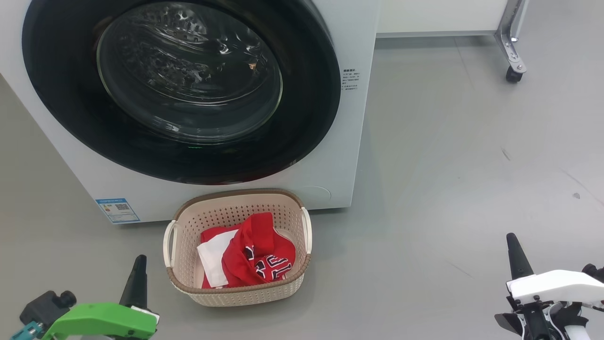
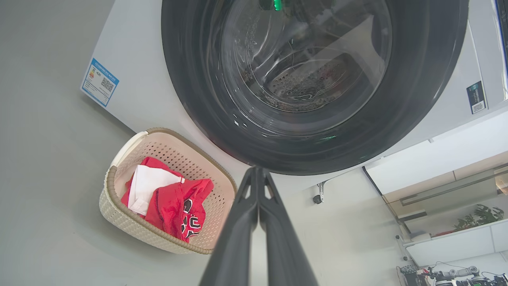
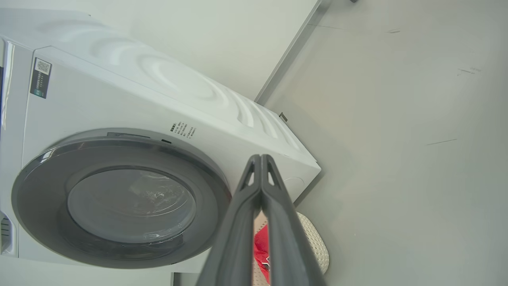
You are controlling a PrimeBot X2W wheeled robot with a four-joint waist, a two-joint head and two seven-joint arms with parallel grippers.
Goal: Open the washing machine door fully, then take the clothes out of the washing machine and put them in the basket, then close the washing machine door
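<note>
The washing machine (image 1: 349,141) (image 3: 119,99) stands ahead with its round black-rimmed door (image 1: 181,89) (image 2: 313,83) (image 3: 119,198) shut flat against the front. Through the glass I see the steel drum. On the floor in front of it sits the cream basket (image 1: 302,264) (image 2: 119,218) (image 3: 317,242), holding the red clothes (image 1: 257,257) (image 2: 174,206) (image 3: 260,250) with white trim. My left gripper (image 1: 139,259) (image 2: 258,171) is shut and empty, low at the basket's left. At the far right my right gripper (image 1: 512,238) (image 3: 260,157) is also shut and empty.
Grey floor spreads wide to the right of the machine. A white cabinet on a metal leg with a caster (image 1: 514,73) stands at the back right. A blue label (image 1: 118,210) marks the machine's lower left corner.
</note>
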